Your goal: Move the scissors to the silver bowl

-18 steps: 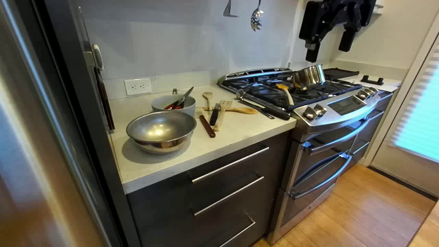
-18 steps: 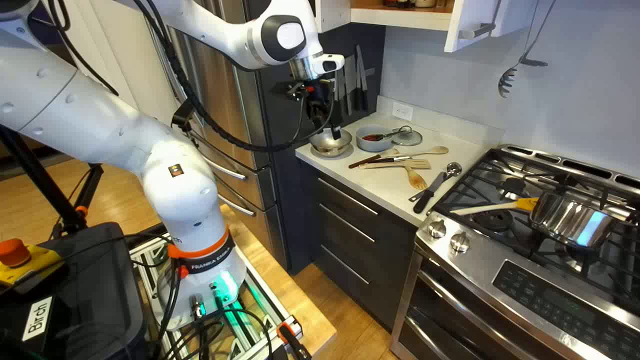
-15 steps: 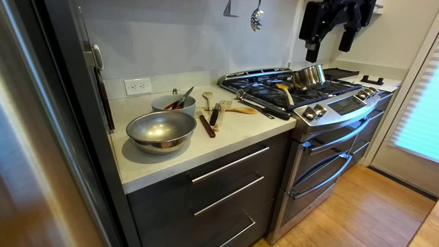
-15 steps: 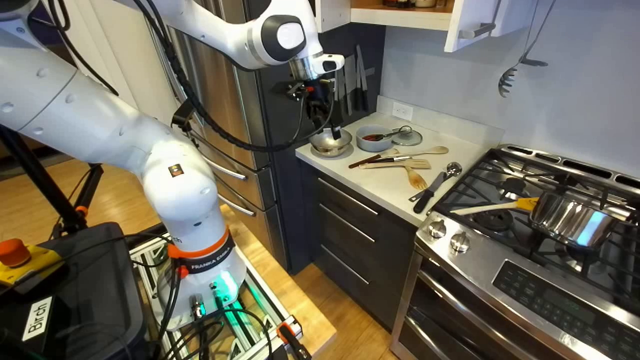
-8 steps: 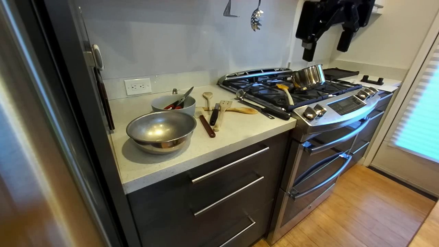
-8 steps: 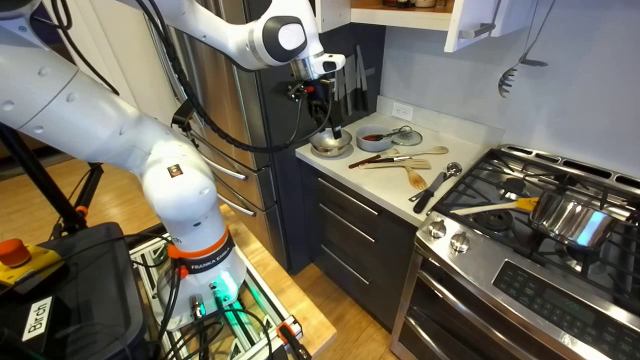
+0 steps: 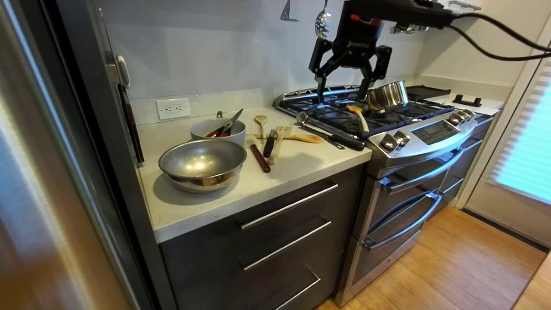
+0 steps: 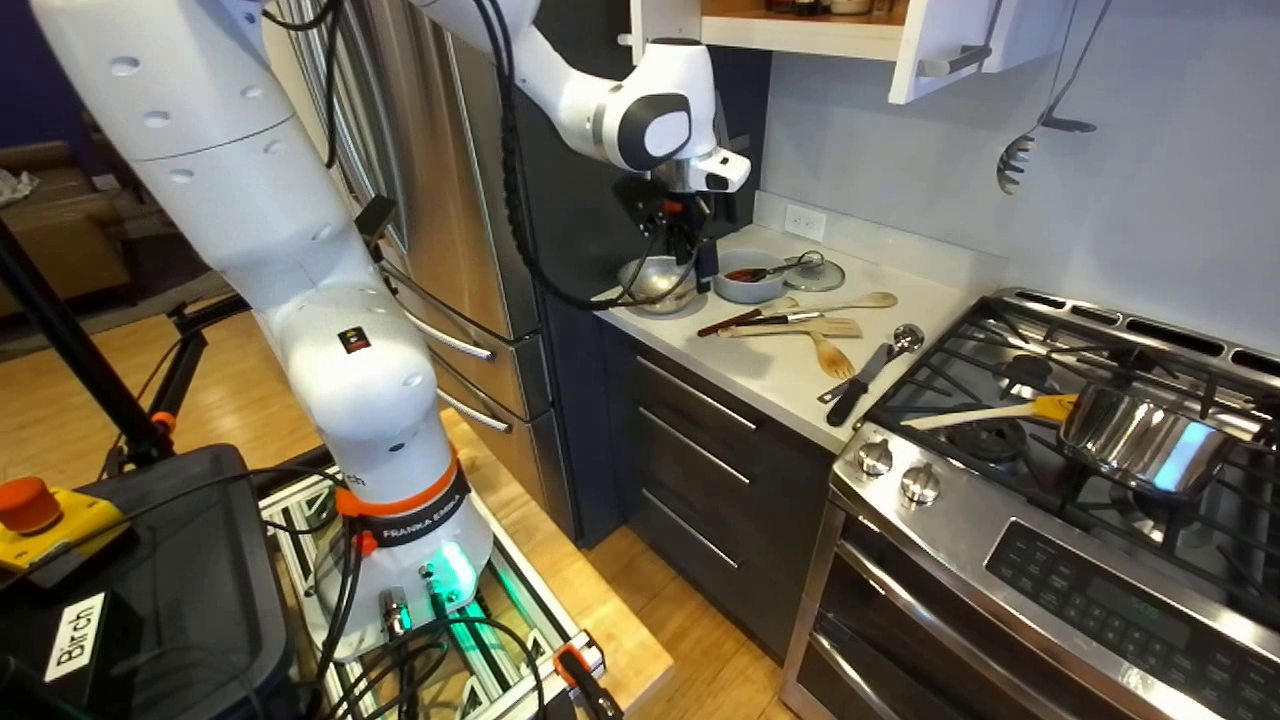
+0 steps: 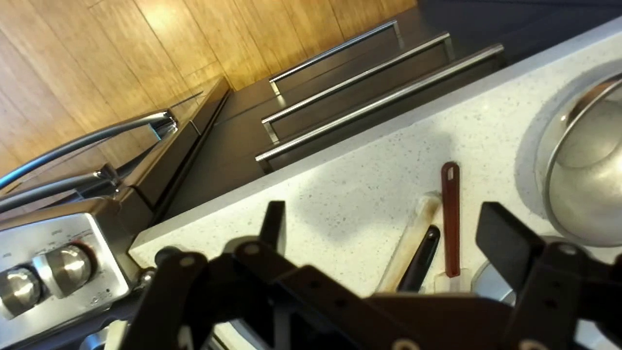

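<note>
In an exterior view the gripper (image 7: 341, 96) hangs at the upper right of the frame, pointing down, its jaws spread well apart and its tips showing against the stove (image 7: 415, 148) behind. The wrist view agrees: one of the fingers (image 9: 275, 216) stands a little left of centre, its partner well over to the right, and the wide gap between them looks down on the counter (image 9: 340, 170). Within that gap (all lying below the tips and apart from them) are a red-brown handle (image 9: 451, 218), a black handle (image 9: 421, 260) and a pale wooden handle (image 9: 409, 243).

The scissors (image 7: 230, 123) sit in the grey pot (image 7: 239, 138), left of centre in an exterior view, red grips down inside and blades slanting toward the upper right, past the rim. The silver bowl (image 7: 203, 165) stands just beside the pot, lower in the frame; the right edge of the wrist view cuts it off.

In an exterior view the white arm (image 8: 370, 390) rises at the left and reaches the gripper near the top middle, dark tips showing between silver bowl and pot; from there I cannot tell their spread
</note>
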